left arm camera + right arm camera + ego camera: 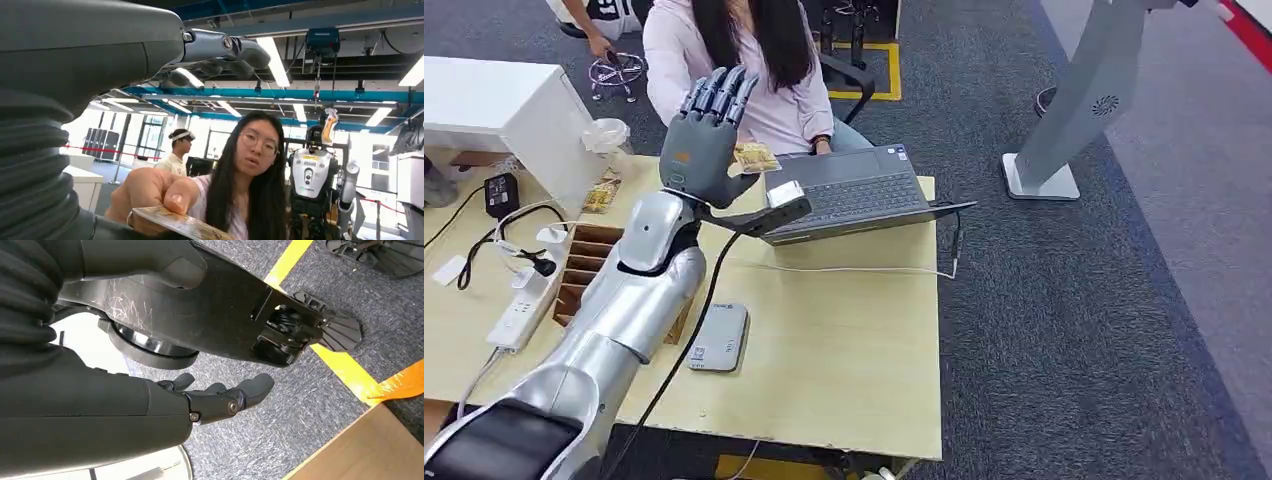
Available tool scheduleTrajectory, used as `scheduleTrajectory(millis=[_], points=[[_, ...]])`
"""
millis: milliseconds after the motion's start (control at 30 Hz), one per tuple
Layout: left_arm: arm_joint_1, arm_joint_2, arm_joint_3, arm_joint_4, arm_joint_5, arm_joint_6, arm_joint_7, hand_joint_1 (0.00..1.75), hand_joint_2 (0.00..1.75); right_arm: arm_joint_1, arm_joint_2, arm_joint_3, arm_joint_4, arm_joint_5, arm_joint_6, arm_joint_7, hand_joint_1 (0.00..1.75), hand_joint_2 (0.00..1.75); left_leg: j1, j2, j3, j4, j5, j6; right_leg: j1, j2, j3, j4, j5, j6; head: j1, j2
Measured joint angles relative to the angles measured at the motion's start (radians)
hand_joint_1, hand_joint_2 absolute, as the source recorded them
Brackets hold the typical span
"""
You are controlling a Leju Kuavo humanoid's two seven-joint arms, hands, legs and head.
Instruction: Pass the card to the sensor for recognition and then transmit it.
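Note:
My left hand is raised above the far side of the table, palm toward a seated person, fingers straight and spread. A gold patterned card sits just past my thumb. In the left wrist view a person's hand pinches the card at its edge; none of my fingers close on it. The grey flat sensor lies on the table near my forearm. My right hand hangs beside my body over the carpet, fingers loosely extended, holding nothing.
An open laptop stands at the table's far edge with a cable trailing right. A wooden divider box and a white power strip lie left of my arm. A grey kiosk stand is on the carpet at right.

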Motion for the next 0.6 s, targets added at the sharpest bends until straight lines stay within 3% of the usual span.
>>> scheduleTrajectory(millis=[600], points=[[0.006,-0.002,0.0,0.005,0.045,0.006,-0.071,1.75,1.75,0.0,0.0,0.0,0.0,0.005,0.005,-0.004,0.0,1.75,0.0,0.0,0.0,0.0,0.0,0.0,0.0,0.0,0.0,0.0,0.0,0.0,0.0,0.0]])
